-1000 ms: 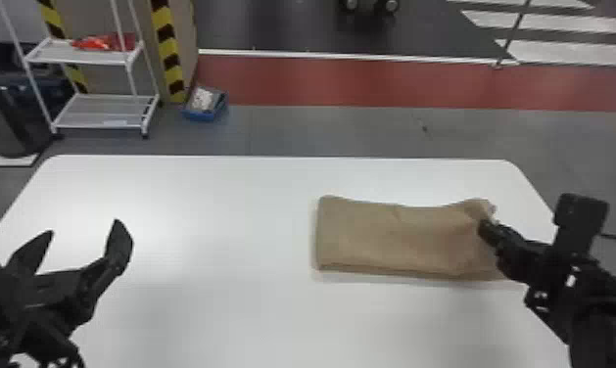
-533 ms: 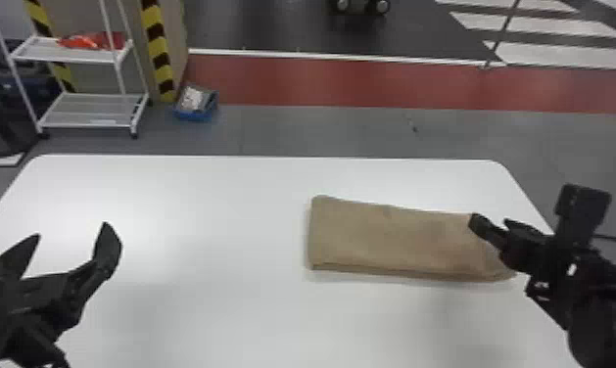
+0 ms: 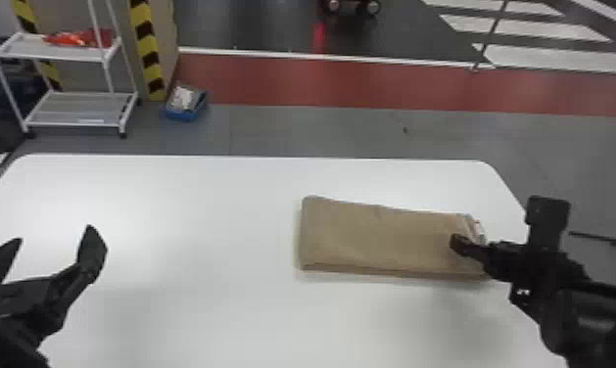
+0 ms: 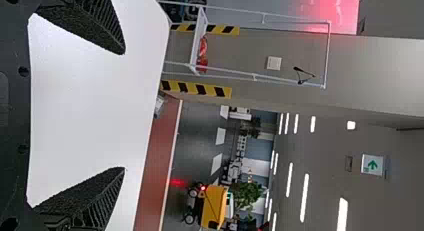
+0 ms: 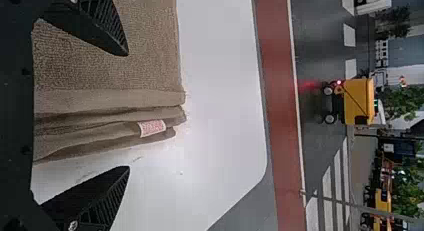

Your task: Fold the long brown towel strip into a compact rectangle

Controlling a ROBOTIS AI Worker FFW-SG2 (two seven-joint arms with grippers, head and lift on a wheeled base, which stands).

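On tbl [image 3: 174,210], towel [image 3: 380,240] now shows R-end label [image 3: 478,228] near R jaws [image 3: 470,248], wide open & empty, like L jaws [image 3: 52,237].

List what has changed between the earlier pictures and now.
The right gripper seems to have let go of the brown towel at its right end, which has settled flatter, a label now showing there. The towel stays folded on the table; the left gripper stays open.
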